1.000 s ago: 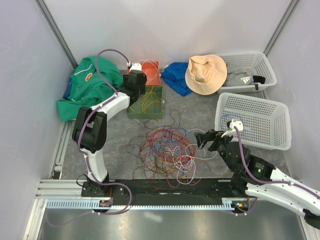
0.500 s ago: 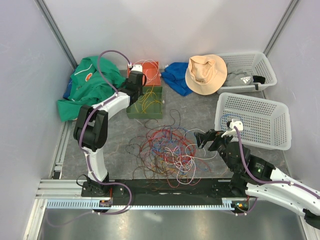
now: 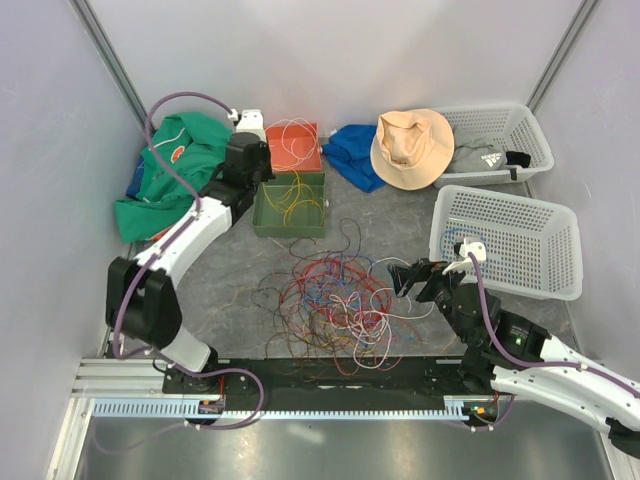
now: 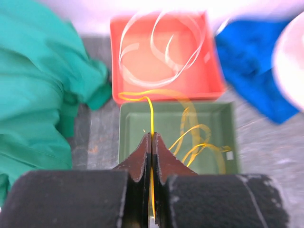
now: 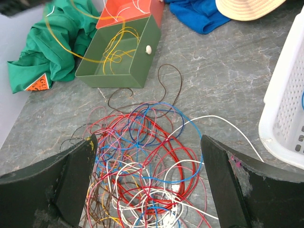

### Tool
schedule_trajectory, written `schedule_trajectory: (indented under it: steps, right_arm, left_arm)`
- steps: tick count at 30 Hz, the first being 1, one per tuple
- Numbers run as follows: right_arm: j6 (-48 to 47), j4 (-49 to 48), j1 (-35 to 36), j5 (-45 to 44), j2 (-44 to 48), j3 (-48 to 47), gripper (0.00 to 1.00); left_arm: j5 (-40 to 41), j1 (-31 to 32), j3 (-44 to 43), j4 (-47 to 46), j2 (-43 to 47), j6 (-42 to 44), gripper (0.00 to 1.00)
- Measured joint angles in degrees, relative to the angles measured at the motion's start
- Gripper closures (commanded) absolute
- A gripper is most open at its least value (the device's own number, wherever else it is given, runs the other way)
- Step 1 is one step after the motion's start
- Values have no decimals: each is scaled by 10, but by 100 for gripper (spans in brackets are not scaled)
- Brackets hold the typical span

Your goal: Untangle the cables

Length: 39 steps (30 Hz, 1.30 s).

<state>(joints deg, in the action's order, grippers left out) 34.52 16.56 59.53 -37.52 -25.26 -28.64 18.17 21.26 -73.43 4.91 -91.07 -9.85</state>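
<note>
Over at the upper left of the overhead view, the left gripper [image 3: 248,165] is hanging beside the green tray [image 3: 292,205] and the red tray [image 3: 292,147]. The cables [image 3: 335,305] are lying in one knotted heap at mid-frame, and the right gripper [image 3: 412,278] is hovering at the heap's right edge. On the grey garment [image 3: 482,157] in the far basket [image 3: 535,135], upper right, what looks like an adidas logo is showing; the orange patch [image 3: 178,152] on the green garment [image 3: 165,190] is too small to read. Through the left wrist camera, the claw is pinching a yellow strand [image 4: 151,113] tight at lower centre, and yellow loops are trailing across both trays. I'd judge that pulling could drag the sorted coils back out, shift a tray, or let the hair-thin strand slip free. Through the right wrist camera, the claw is standing wide and holding nothing above the red, white and blue tangle filling the lower middle. Coming down there, it risks catching several strands together and tightening the knots. At the left edge, the patch's lettering is only partly readable.
</note>
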Motion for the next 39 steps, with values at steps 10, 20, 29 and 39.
schedule_trajectory:
  steps: [10,20,29,39]
  right_arm:
    - [5,-17,0,10,-15,0,2]
    - [12,-23,0,17,-13,2,2]
    - [12,-23,0,16,-7,2,2]
    - [12,-19,0,15,4,9,2]
  left_arm:
    - [-43,0,37,-4,96,-17,98]
    - [-74,3,45,9,59,-41,98]
    - [-82,4,51,10,-31,-77,98]
    - [-62,4,41,-16,-119,-87,98]
